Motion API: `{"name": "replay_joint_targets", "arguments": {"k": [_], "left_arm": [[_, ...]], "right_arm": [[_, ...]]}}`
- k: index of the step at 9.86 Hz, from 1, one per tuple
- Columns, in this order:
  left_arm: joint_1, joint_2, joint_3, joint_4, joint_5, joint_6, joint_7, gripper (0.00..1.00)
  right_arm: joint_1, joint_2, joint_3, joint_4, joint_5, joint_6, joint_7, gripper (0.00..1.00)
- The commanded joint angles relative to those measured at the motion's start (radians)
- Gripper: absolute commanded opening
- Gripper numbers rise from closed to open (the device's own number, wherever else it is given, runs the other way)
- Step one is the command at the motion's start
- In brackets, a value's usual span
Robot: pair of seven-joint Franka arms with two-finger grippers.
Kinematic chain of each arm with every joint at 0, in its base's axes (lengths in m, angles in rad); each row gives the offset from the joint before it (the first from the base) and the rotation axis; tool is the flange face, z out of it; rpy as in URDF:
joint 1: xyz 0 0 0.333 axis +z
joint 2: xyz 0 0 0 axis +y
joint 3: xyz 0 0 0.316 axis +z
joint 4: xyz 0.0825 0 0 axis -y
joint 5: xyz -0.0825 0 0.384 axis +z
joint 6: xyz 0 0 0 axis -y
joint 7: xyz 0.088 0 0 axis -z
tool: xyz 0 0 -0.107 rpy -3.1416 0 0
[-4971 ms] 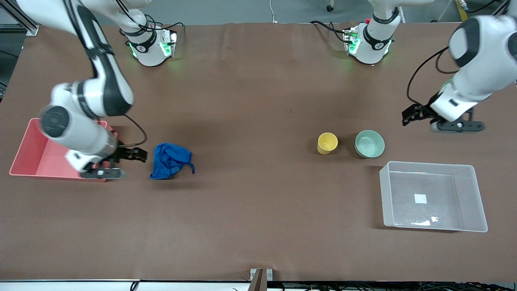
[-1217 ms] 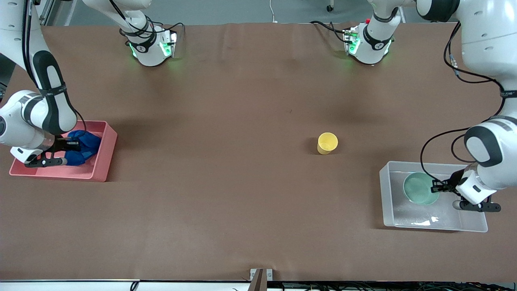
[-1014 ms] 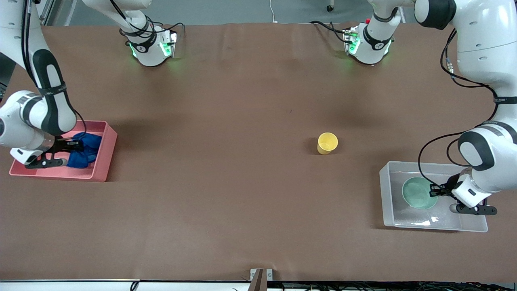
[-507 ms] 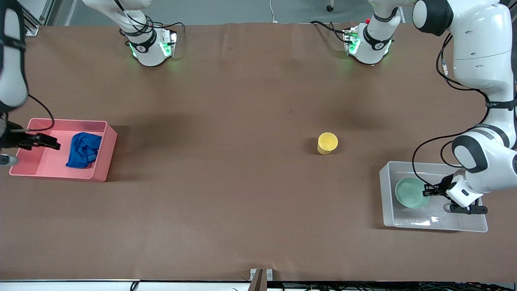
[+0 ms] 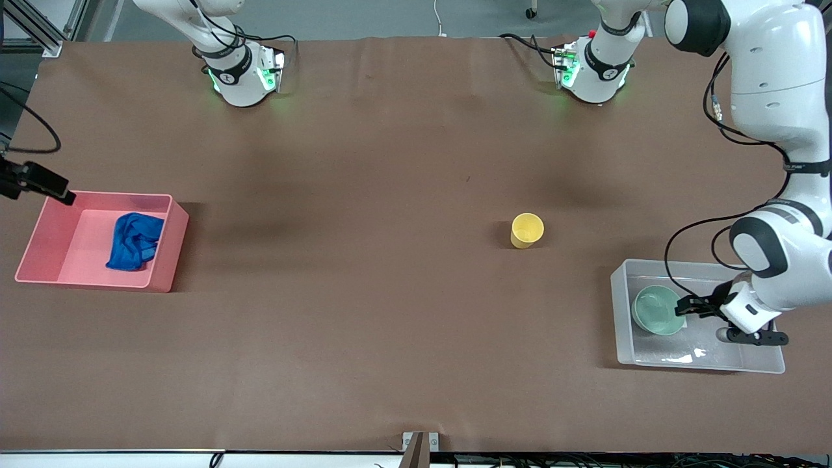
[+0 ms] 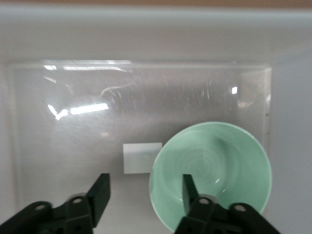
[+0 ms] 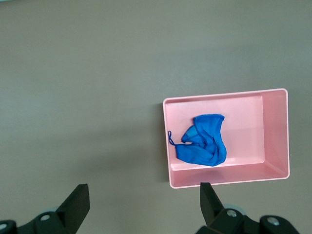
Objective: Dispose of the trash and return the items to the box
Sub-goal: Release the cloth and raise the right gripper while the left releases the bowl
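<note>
The blue rag, the trash (image 5: 135, 242) (image 7: 204, 141), lies crumpled in the pink bin (image 5: 170, 250) (image 7: 224, 178). My right gripper (image 5: 57, 190) (image 7: 142, 200) hangs open and empty, high over the table beside that bin. The mint-green bowl (image 5: 656, 310) (image 6: 214, 170) sits on the floor of the clear box (image 5: 689, 263) (image 6: 73, 146). My left gripper (image 5: 682, 307) (image 6: 144, 195) is low in the box and open. One of its fingers (image 6: 187, 192) is inside the bowl, the other is outside, and neither presses the rim. The yellow cup (image 5: 526, 229) stands upright on the table.
A white square label (image 6: 141, 157) lies on the box floor beside the bowl. Both arm bases (image 5: 244, 71) (image 5: 591, 68) stand along the table's edge farthest from the front camera. Brown table (image 5: 390, 292) stretches between the pink bin and the clear box.
My left gripper has lowered the bowl onto the box floor and opened off it. My right gripper has let go of the rag, risen and drawn away from the pink bin.
</note>
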Motion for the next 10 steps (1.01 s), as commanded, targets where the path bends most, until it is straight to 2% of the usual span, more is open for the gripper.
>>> {"name": "replay_joint_targets", "arguments": {"k": [1, 3, 6, 8, 9, 10], "left_arm": [[-0.012, -0.123, -0.015, -0.028, 0.164, -0.079, 0.005, 1.0], [-0.006, -0.272, -0.089, -0.065, 0.281, -0.228, -0.116, 1.0], [0.002, -0.558, -0.199, -0.218, 0.306, -0.356, -0.216, 1.0], [0.035, -0.739, -0.288, -0.367, 0.306, -0.378, -0.331, 1.0], [0.035, -0.795, -0.325, -0.419, 0.306, -0.378, -0.4, 1.0], [0.037, -0.803, -0.369, -0.432, 0.306, -0.378, -0.469, 1.0]], "right_arm": [[-0.003, -0.002, 0.014, 0.049, -0.002, -0.049, 0.032, 1.0], [0.003, 0.0, 0.014, 0.072, -0.002, -0.063, 0.045, 1.0], [0.002, 0.001, 0.014, 0.089, 0.006, -0.123, 0.042, 1.0], [0.003, 0.001, 0.014, 0.088, 0.004, -0.126, 0.037, 1.0], [0.003, 0.001, 0.014, 0.088, 0.004, -0.13, 0.037, 1.0], [0.0, 0.001, 0.013, 0.086, 0.004, -0.13, 0.035, 1.0]]}}
